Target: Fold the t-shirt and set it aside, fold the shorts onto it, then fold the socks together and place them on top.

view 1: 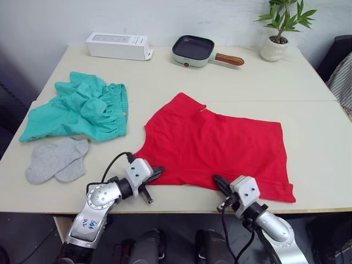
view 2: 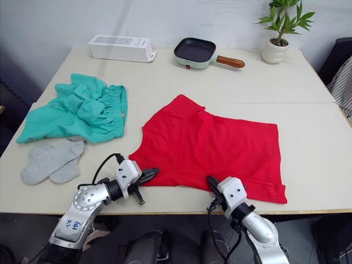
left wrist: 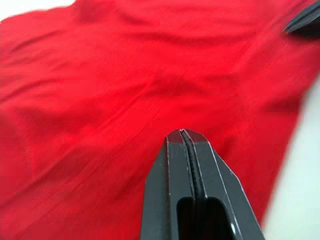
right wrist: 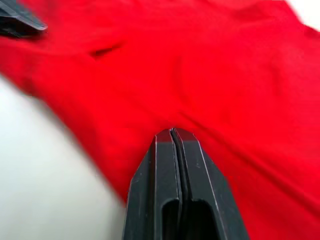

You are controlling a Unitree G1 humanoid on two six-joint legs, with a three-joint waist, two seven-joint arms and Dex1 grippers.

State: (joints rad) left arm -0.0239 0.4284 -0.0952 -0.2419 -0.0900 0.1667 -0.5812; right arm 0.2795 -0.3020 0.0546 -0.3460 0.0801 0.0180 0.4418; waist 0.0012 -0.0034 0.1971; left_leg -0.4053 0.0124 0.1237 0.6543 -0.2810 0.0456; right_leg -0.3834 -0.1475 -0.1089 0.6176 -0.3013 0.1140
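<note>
The red t-shirt (view 1: 220,146) lies spread flat on the table's near half, with one sleeve pointing to the far side. My left gripper (view 1: 158,172) is shut, its tips over the shirt's near left corner. My right gripper (view 1: 218,180) is also shut, its tips over the shirt's near hem towards the middle. In both wrist views the fingers (left wrist: 182,150) (right wrist: 171,150) are pressed together over red cloth, and no cloth shows between them. The teal-green shorts (view 1: 82,110) lie crumpled at the left. The two grey socks (view 1: 58,159) lie side by side just in front of them.
A white box (view 1: 118,45), a small green pan with a wooden handle (view 1: 198,51) and a potted plant (view 1: 278,38) stand along the table's far edge. The table's near edge (view 1: 181,204) runs just behind both grippers. Bare tabletop lies to the shirt's right.
</note>
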